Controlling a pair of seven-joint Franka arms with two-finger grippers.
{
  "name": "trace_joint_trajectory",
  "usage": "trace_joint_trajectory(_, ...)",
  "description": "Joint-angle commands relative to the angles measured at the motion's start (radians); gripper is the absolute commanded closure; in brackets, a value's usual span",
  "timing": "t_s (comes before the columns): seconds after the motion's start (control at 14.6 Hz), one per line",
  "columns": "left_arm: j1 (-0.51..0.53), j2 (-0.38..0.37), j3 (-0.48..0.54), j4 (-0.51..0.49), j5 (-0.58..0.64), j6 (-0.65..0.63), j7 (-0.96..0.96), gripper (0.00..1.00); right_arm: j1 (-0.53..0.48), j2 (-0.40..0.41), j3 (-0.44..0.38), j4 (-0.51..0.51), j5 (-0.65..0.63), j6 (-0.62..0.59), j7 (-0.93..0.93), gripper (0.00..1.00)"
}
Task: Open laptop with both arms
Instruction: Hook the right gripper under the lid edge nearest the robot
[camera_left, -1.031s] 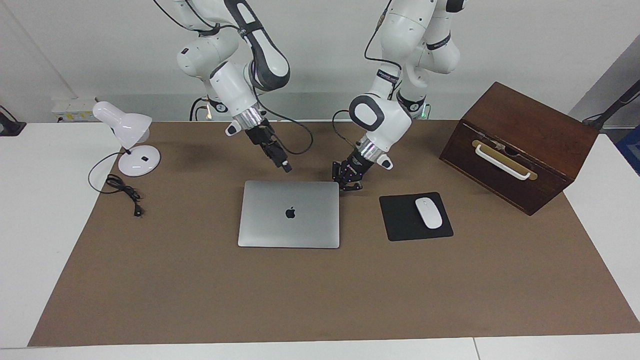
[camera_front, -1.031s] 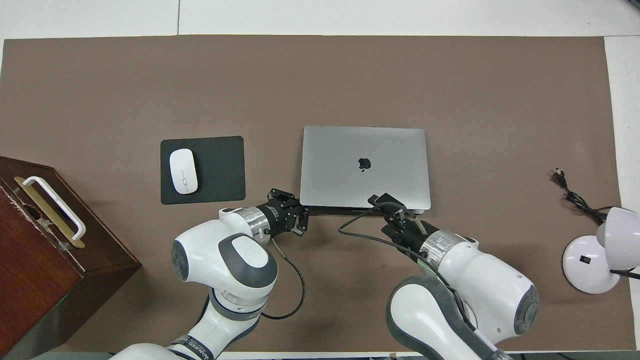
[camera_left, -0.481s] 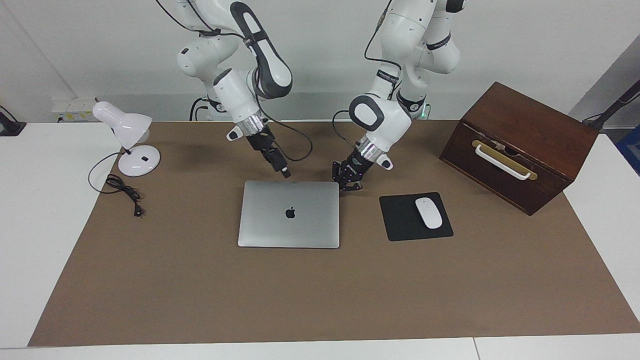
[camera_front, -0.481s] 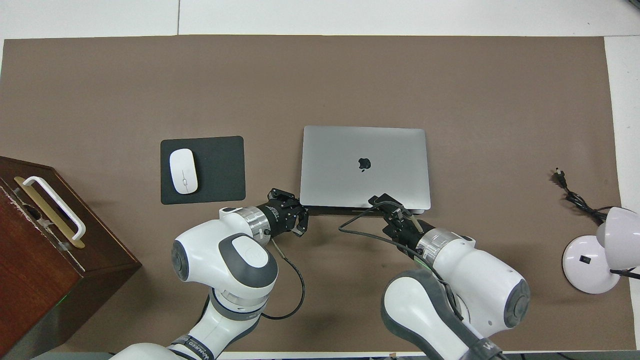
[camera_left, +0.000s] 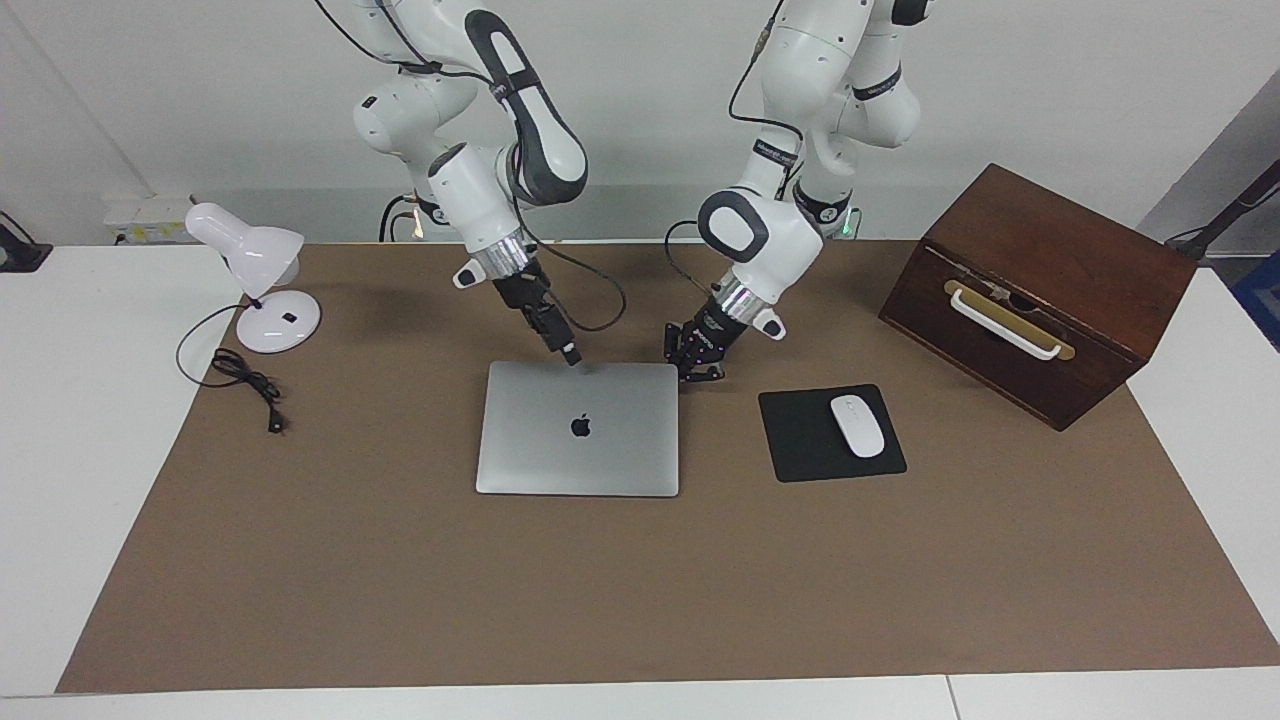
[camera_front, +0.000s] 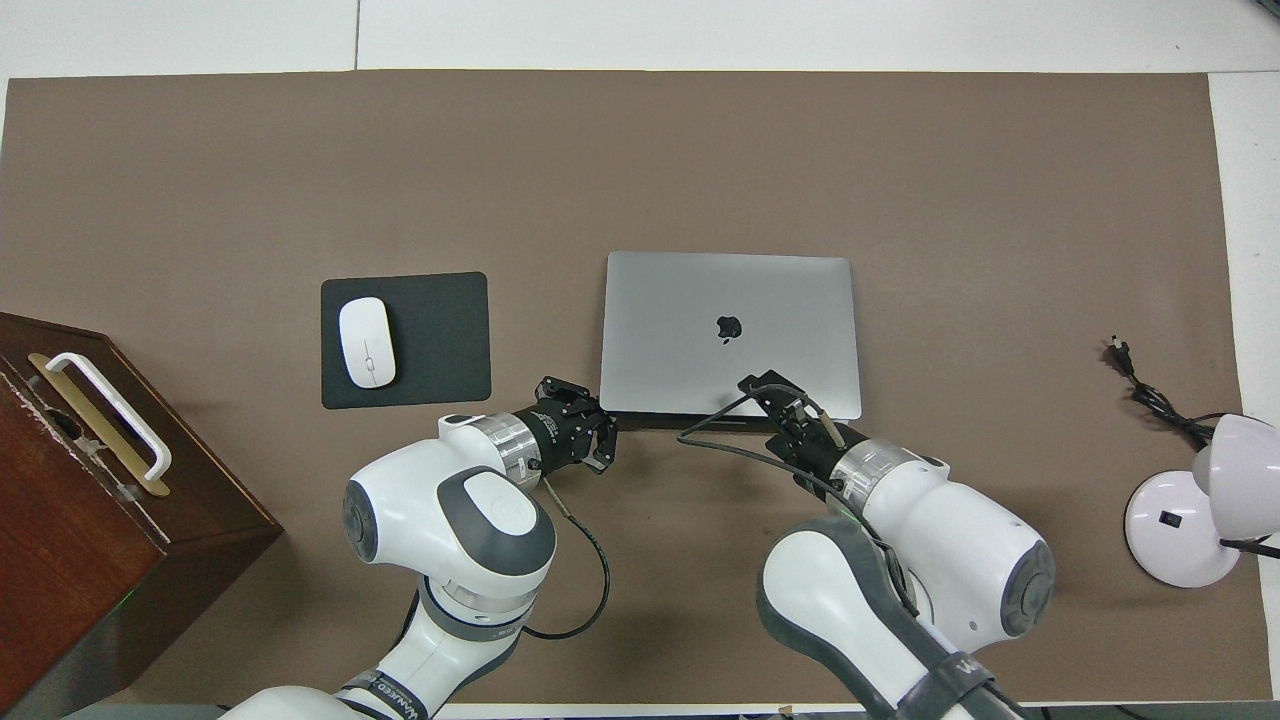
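- Laptop (camera_left: 578, 428): lies flat on the brown mat of the counter (camera_left: 1200, 400), lid slightly ajar, logo up, between the mouse pad (camera_left: 800, 440) and the desk lamp (camera_left: 255, 280).
- Progress: no opening has begun. A gap shows between lid and base in the overhead view, no wider than before. Judged from this, the task stands at the approach stage; lifting the lid and holding the base are both left to do.
- Laptop edge nearest the robots is where both arms have gathered.
- Left claw (camera_left: 703, 372): sits low at the laptop corner nearest the robots, toward the mouse pad. Its fingertips are closed together and hold nothing. It lies just beside the corner; actual contact cannot be confirmed.
- Right claw (camera_left: 571, 355): points steeply down at the same edge, near its middle. In the facing view its tip appears at or just above the lid edge; touching cannot be confirmed. Whether it stands open or closed cannot be told. It holds nothing visible.
- Next move, as a judgement: one claw needs to get under or catch the lid edge while the other steadies the base, since a thin lid gives little purchase.
- Risk: the laptop may slide on the mat if pushed sideways.
- Mouse (camera_left: 858, 425) rests on the mouse pad; the wooden box (camera_left: 1040, 290) stands well apart.
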Motion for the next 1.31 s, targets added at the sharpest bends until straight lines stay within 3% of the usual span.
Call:
trace_joint_trajectory(0.0,-0.020,0.052,0.012,0.020,-0.026,0.024,0.029,1.00,-0.027,0.032,0.006,0.041,0.025,-0.003,-0.036,0.00)
trace_joint_trajectory(0.76,-0.020,0.052,0.012,0.020,-0.026,0.024,0.031,1.00,-0.059,0.054,0.004,0.089,0.025,-0.017,-0.075,0.00)
trace_joint_trajectory(1.24,-0.018,0.052,0.012,0.020,-0.026,0.024,0.032,1.00,-0.053,0.103,0.007,0.207,0.027,-0.018,-0.059,0.00)
